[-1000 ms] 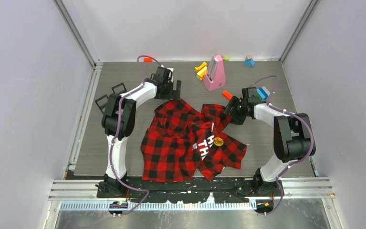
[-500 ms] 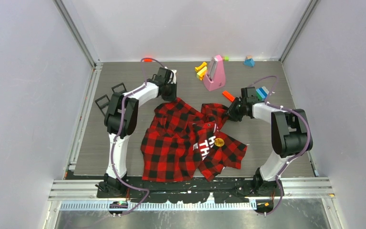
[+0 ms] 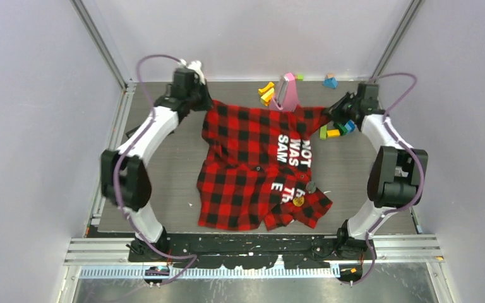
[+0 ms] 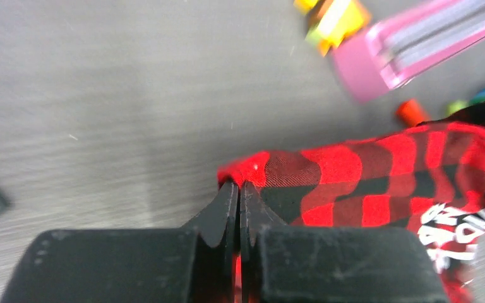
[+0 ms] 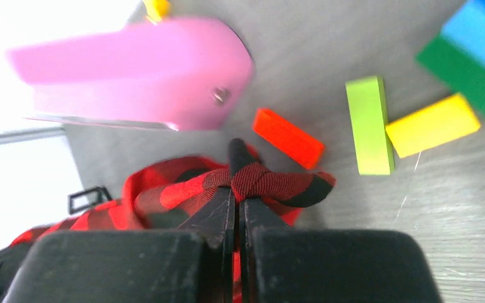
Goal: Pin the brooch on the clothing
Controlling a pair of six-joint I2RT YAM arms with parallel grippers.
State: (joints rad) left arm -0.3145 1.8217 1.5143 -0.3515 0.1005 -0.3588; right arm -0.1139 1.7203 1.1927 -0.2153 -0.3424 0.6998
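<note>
Grey wood-grain surface point(image 3: 353, 177) between plain pale walls carries the whole scene. The clothing point(image 3: 259, 164), a soft red-and-black checked flannel shirt with white block lettering, lies across the middle of the overhead view. Its top edge is pulled out wide towards the upper part of the frame, while its lower half sits rumpled near the bottom centre. The brooch point(image 3: 299, 201), a small round gold disc, rests on the fabric at the lower right of the shirt, just below the lettering; whether it is fastened cannot be told.

The left pincer point(image 4: 239, 189) is clamped on the shirt's upper-left corner, its black fingers pressed together with a fold of cloth between them. The right pincer point(image 5: 239, 183) is likewise closed on a bunched twist of weave at the upper-right corner. Holding both corners apart probably serves to flatten the cloth and give the pin a smooth panel.

A glossy pink wedge-shaped object point(image 3: 286, 93) stands just beyond the shirt's top edge. Hard coloured blocks lie close by the right pincer: an orange block point(image 5: 288, 137), a lime block point(image 5: 369, 124) and a yellow block point(image 5: 432, 124).
</note>
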